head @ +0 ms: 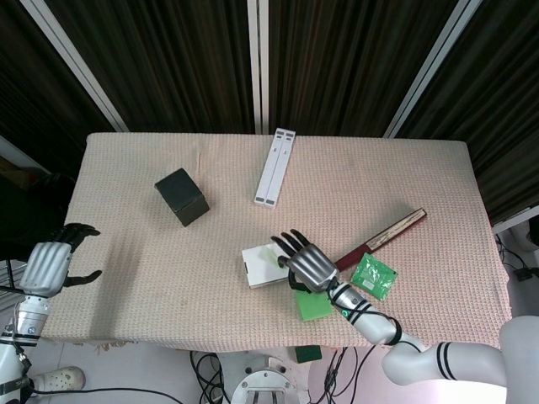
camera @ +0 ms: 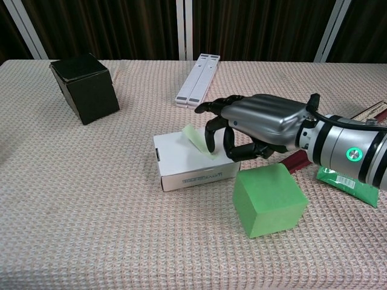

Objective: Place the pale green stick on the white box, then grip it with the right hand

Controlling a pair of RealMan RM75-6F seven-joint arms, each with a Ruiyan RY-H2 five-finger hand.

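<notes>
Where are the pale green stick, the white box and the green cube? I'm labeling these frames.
pale green stick [camera: 195, 138], chest view, its exposed upper end.
white box [camera: 181, 169], chest view, its front-left part.
green cube [camera: 267, 202], chest view, its front face.

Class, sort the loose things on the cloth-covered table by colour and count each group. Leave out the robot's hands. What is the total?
Green: 3 – pale green stick, bright green cube, green foil packet
White: 2 – white box, long white folded stand
Black: 1 – black cube
Dark red: 1 – red-and-cream flat bar
Total: 7
</notes>
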